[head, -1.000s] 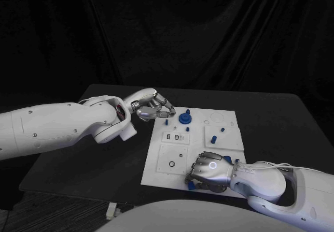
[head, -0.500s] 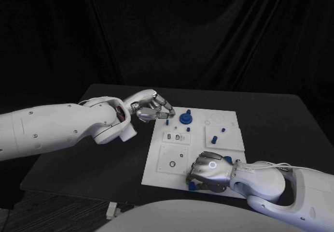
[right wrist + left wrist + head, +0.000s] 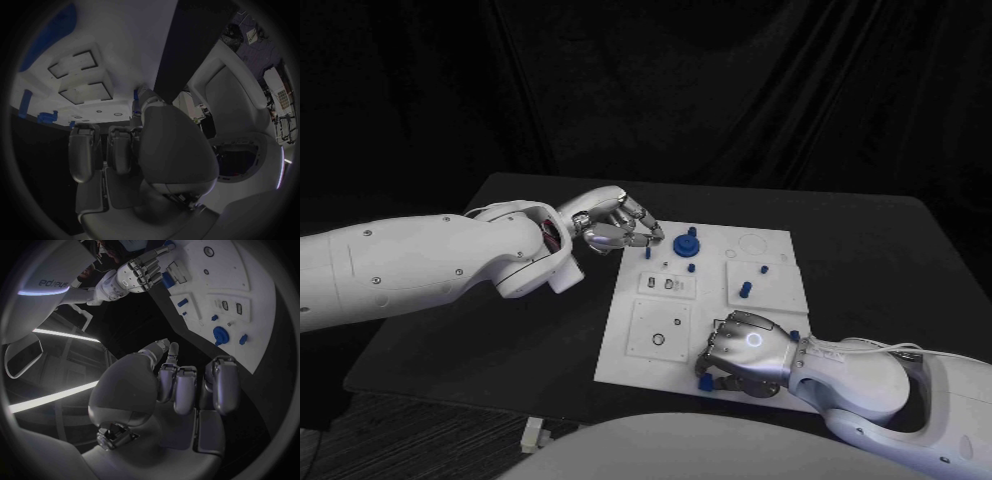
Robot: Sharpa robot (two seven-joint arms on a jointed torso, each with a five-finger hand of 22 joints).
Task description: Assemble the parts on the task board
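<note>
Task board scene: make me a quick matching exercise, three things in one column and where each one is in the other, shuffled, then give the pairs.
Things:
1. left hand
2. right hand
3. large round blue part

Places:
A. over the task board's near edge
B. standing near the board's far edge
C. beside the board's far left corner

Pairs: 1-C, 2-A, 3-B

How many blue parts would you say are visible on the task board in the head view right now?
8 blue parts: a large knob and peg at the far edge, two mid-board, two centre-right, two beside the right hand, which may hide more.
</note>
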